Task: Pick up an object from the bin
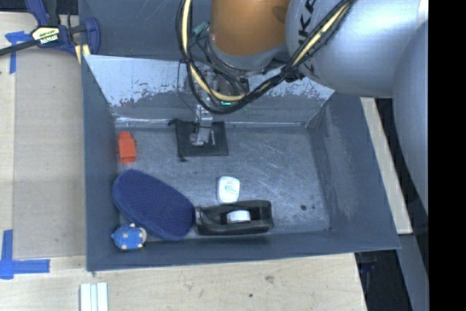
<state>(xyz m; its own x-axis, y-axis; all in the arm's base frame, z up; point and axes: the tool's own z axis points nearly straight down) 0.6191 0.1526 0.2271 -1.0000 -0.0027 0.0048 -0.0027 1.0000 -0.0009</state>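
Grey metal, the gripper hangs straight down under the arm's orange cover and its looped cables. It is set right over a black flat plate that lies on the floor of the bin. Whether the gripper is released or clenched I cannot tell: its tip merges with the dark plate beneath it, and nothing shows lifted clear of the floor. The vertical pose looks suited to so low a thing, since a plate lying flat offers little but its edges from above. The plate sits close under the back wall, and I judge that this nearness is why the wrist is upright and not leaning in.

Everything else lies apart from the plate, so the way down to it is uncluttered. An orange block stands off to the plate's left in the view, near but not touching. Toward the near wall from the plate lies a small white piece, and just beyond that a black tape dispenser with a white roll in it. Farther from the plate, on the dispenser's left in the view, a blue oval pad reaches up to it. A blue speckled ball is tucked against the pad's long near side. These four gather along the near wall, probably because loose things settle against the bin's sloping side.
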